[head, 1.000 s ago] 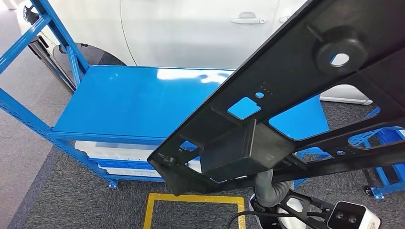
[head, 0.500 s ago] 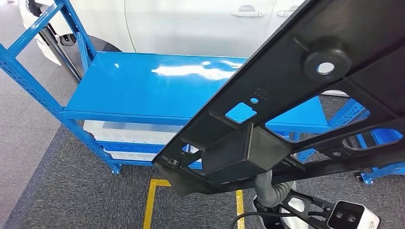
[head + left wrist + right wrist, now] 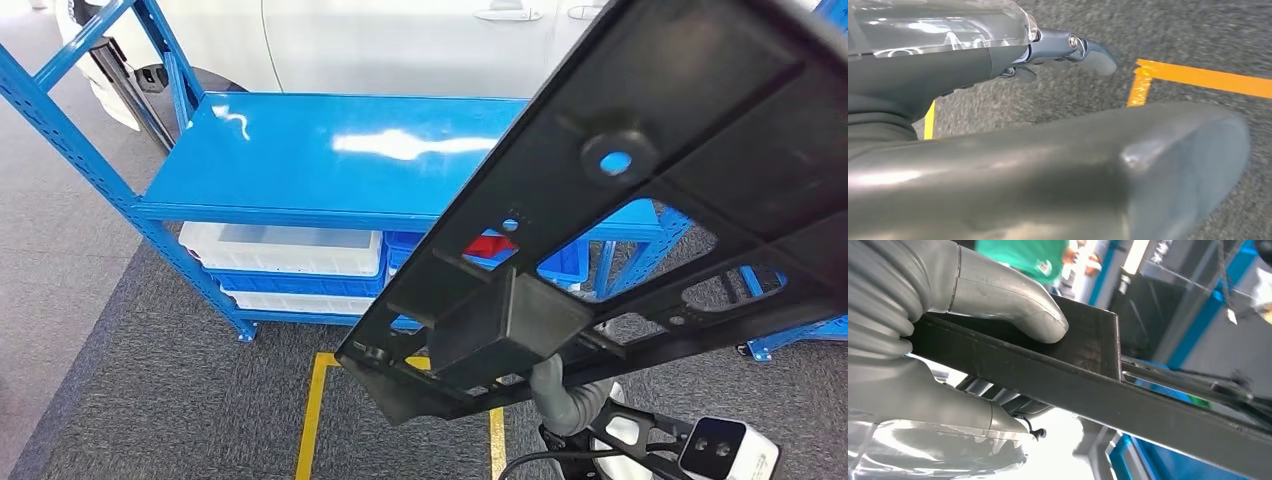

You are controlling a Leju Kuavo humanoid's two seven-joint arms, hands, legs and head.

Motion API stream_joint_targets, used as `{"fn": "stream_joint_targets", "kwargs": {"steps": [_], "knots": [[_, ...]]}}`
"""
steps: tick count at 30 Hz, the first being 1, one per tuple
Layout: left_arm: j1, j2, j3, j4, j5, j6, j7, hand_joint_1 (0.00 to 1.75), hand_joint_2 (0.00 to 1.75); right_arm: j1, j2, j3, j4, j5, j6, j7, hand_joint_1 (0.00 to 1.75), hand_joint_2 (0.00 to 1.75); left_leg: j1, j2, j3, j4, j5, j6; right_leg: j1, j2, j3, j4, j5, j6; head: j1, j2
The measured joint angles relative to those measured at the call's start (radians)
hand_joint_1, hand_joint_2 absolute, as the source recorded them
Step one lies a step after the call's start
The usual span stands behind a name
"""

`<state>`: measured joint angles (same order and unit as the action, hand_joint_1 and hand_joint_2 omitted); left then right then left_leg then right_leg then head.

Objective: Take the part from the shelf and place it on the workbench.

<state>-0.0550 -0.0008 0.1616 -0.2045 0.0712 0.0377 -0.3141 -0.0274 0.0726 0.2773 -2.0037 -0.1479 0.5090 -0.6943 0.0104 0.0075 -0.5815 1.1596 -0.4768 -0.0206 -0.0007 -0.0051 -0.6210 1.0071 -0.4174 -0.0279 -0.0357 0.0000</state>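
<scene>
— Why do we carry the black plastic panel (image 3: 640,200) tilted so high?
— Our right robot hand (image 3: 948,325) clamps one edge, thumb pressed on its rim, so the long part cantilevers up across the head view, above the blue shelf (image 3: 330,160).

— And our left robot hand (image 3: 1068,50)?
— It hangs over grey carpet and yellow floor tape (image 3: 1198,77), holding nothing; its fingers are stretched open.

— Where is the part bound?
— The bench, we judge.
</scene>
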Motion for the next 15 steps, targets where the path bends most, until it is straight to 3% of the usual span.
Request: {"fn": "stream_joint_targets", "kwargs": {"steps": [2, 3, 5, 6, 8, 10, 11, 12, 13, 15], "knots": [[0.0, -0.005, 0.007, 0.0, 0.004, 0.005, 0.0, 0.0, 0.0, 0.02, 0.002, -0.002, 0.0, 0.009, 0.039, 0.0, 1.75, 1.75, -0.005, -0.001, 0.094, -0.139, -0.026, 0.013, 0.002, -0.001, -0.005, 0.001, 0.013, 0.009, 0.0, 0.0], [0.0, -0.007, 0.011, 0.0, 0.005, 0.007, 0.001, 0.0, 0.0, 0.028, 0.005, -0.005, 0.0, 0.01, 0.055, 0.0, 1.75, 1.75, -0.009, -0.001, 0.114, -0.175, -0.04, 0.018, 0.001, -0.002, -0.005, 0.0, 0.019, 0.016, 0.0, 0.0], [0.001, -0.012, 0.016, 0.0, 0.007, 0.008, 0.005, 0.0, 0.0, 0.039, 0.012, -0.016, 0.0, 0.012, 0.081, 0.0, 1.75, 1.75, -0.01, 0.001, 0.115, -0.192, -0.033, 0.029, -0.003, -0.003, -0.004, 0.0, 0.027, 0.029, 0.0, 0.0], [0.002, -0.015, 0.018, 0.0, 0.008, 0.008, 0.007, 0.0, 0.0, 0.044, 0.016, -0.025, 0.0, 0.013, 0.094, 0.0, 1.75, 1.75, -0.008, 0.002, 0.113, -0.195, -0.026, 0.035, -0.004, -0.002, -0.01, 0.011, 0.017, 0.035, 0.0, 0.0], [0.003, -0.018, 0.02, 0.0, 0.007, 0.007, 0.009, 0.0, 0.0, 0.051, 0.025, -0.047, 0.0, 0.017, 0.118, 0.0, 1.75, 1.75, -0.006, 0.005, 0.103, -0.2, -0.01, 0.046, -0.006, 0.001, -0.044, 0.094, -0.043, 0.044, 0.0, 0.0], [0.004, -0.02, 0.021, 0.0, 0.004, 0.006, 0.011, 0.0, 0.0, 0.059, 0.032, -0.068, 0.0, 0.018, 0.135, 0.0, 1.75, 1.75, -0.008, 0.005, 0.087, -0.198, 0.001, 0.051, -0.008, 0.003, -0.097, 0.232, -0.12, 0.051, 0.0, 0.0], [0.005, -0.02, 0.021, 0.0, 0.002, 0.005, 0.011, 0.0, 0.0, 0.063, 0.034, -0.078, 0.0, 0.018, 0.141, 0.0, 1.75, 1.75, -0.009, 0.005, 0.08, -0.196, 0.006, 0.051, -0.009, 0.003, -0.111, 0.28, -0.139, 0.053, 0.0, 0.0], [0.006, -0.02, 0.021, 0.0, 0.001, 0.004, 0.013, 0.0, 0.0, 0.066, 0.037, -0.087, 0.0, 0.017, 0.146, 0.0, 1.75, 1.75, -0.009, 0.005, 0.075, -0.194, 0.009, 0.05, -0.01, 0.003, -0.106, 0.29, -0.138, 0.054, 0.0, 0.0], [0.007, -0.02, 0.021, 0.0, -0.001, 0.003, 0.014, 0.0, 0.0, 0.068, 0.04, -0.095, 0.0, 0.017, 0.151, 0.0, 1.75, 1.75, -0.009, 0.005, 0.071, -0.19, 0.011, 0.049, -0.011, 0.003, -0.079, 0.258, -0.12, 0.053, 0.0, 0.0], [0.006, -0.021, 0.021, 0.0, -0.008, 0.0, 0.019, 0.0, 0.0, 0.069, 0.049, -0.11, -0.003, 0.019, 0.157, 0.0, 1.75, 1.75, -0.01, 0.004, 0.065, -0.18, 0.01, 0.044, -0.011, 0.002, 0.009, 0.117, -0.068, 0.047, 0.0, 0.0]]}}
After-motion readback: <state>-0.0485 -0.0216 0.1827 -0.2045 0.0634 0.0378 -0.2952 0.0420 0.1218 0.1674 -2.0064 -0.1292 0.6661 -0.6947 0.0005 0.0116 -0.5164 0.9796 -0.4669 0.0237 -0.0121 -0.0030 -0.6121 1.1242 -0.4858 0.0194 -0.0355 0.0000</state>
